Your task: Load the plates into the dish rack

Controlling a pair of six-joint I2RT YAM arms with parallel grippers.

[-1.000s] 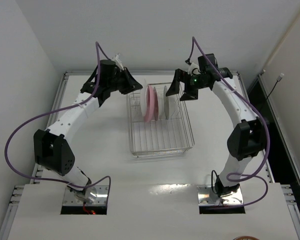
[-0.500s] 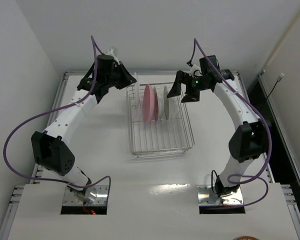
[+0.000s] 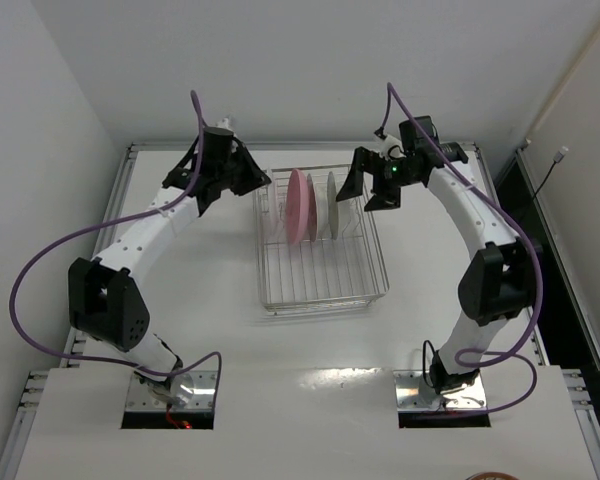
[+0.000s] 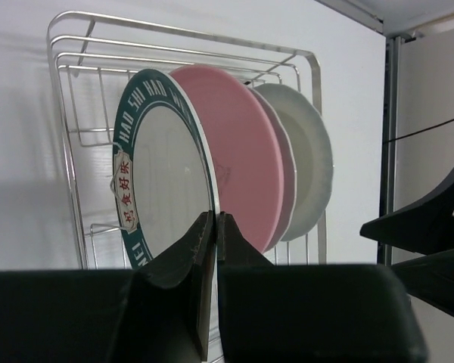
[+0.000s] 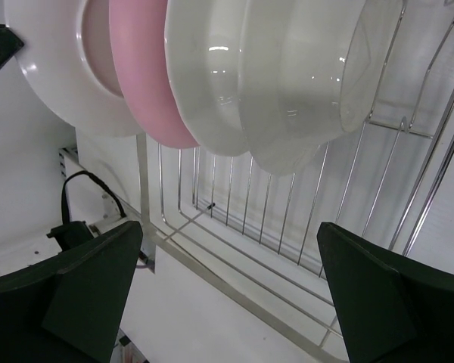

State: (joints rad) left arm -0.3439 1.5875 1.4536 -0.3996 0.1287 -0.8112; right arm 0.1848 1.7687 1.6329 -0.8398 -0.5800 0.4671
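The dish rack [image 3: 323, 304] stands at mid-table with the plates upright in its far half. In the left wrist view the white plate with the dark patterned rim [image 4: 163, 166] is nearest, then the pink plate [image 4: 246, 151] and a whitish plate [image 4: 310, 162]. From the right wrist, two whitish plates [image 5: 212, 83] [image 5: 303, 76] lean in front of the pink plate [image 5: 140, 83]. My left gripper [image 3: 259, 181] is shut on the rim of the patterned plate at the rack's left side. My right gripper [image 3: 368, 187] is open beside the rack's right side, holding nothing.
The rack's near half [image 3: 325, 265] holds only bare wires and tines. Purple cables loop off both arms. A raised frame runs along the table's far edge [image 3: 310, 146], and a wall stands close behind it.
My left gripper lowered the patterned plate at the rack's left end and shifted it a little sideways. The right gripper dipped slightly.
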